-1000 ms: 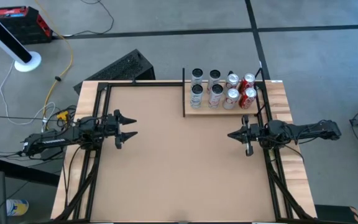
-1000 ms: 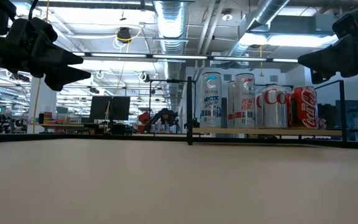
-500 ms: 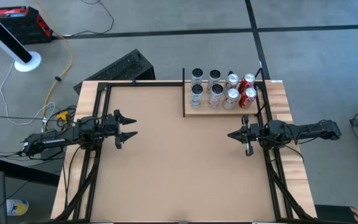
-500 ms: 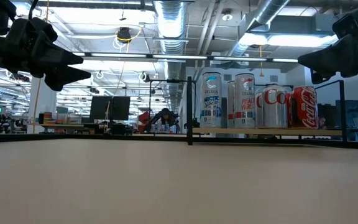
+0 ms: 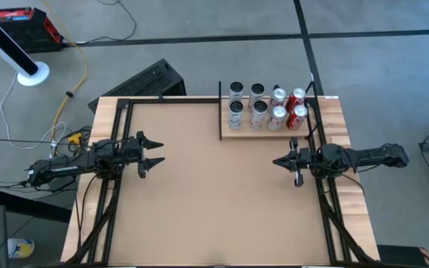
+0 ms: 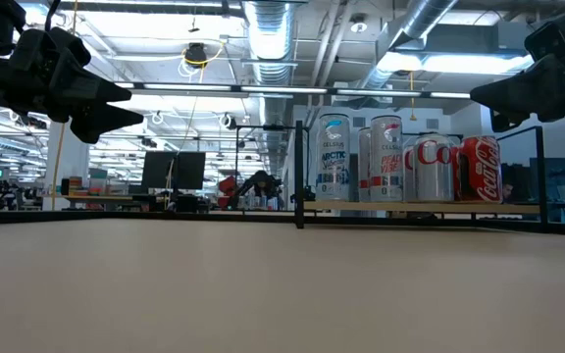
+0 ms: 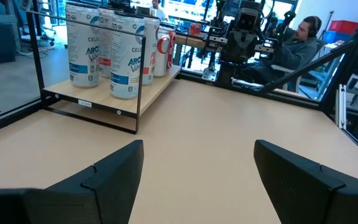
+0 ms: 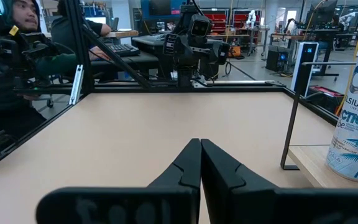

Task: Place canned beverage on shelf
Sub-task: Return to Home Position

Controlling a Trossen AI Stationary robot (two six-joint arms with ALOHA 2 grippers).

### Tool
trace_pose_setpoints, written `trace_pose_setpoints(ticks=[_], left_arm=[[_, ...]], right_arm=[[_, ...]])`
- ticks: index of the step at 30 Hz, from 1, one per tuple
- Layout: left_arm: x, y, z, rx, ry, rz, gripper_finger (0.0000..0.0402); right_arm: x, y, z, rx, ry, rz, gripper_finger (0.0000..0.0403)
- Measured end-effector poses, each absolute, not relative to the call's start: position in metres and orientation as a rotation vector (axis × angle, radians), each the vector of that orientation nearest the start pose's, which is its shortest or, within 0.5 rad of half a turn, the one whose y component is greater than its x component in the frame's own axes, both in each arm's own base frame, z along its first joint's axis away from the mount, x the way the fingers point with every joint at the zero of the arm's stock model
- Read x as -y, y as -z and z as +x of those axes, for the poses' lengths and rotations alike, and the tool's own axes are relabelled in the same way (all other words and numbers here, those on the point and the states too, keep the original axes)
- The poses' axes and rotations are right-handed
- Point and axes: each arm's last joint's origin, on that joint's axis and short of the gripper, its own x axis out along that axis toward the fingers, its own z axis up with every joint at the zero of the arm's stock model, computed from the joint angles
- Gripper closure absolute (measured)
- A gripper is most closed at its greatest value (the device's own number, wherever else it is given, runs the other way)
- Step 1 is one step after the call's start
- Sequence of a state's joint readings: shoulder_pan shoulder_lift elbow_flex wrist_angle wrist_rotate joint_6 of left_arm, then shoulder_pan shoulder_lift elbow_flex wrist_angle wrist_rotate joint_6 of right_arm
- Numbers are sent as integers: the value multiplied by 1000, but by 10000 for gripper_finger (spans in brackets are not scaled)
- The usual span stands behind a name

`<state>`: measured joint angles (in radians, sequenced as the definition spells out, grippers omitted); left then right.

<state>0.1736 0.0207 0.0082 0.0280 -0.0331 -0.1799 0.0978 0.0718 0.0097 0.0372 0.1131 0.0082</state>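
Cans (image 5: 258, 113) on shelf (image 5: 267, 132), arms apart at bench (image 5: 214, 193) sides.
At left edge, left gripper (image 5: 157, 151) spread wide, empty. At far right corner, shelf with eight upright cans in two rows of four: white-blue, white-pink, silver, red. Near it at right edge, right gripper (image 5: 275, 161) closed tight on nothing.

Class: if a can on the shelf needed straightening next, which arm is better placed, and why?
Right: the right gripper hangs near the shelf; the left gripper is across the table.
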Motion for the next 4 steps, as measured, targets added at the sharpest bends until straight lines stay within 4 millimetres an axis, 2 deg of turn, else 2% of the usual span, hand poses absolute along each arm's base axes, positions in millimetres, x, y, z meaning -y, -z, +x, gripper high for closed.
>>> trace_pose_setpoints(ticks=[4], left_arm=[[-18,-167,97,34,-204,-178,111]], right_arm=[[-7,-165,101,-25,15,5,371]])
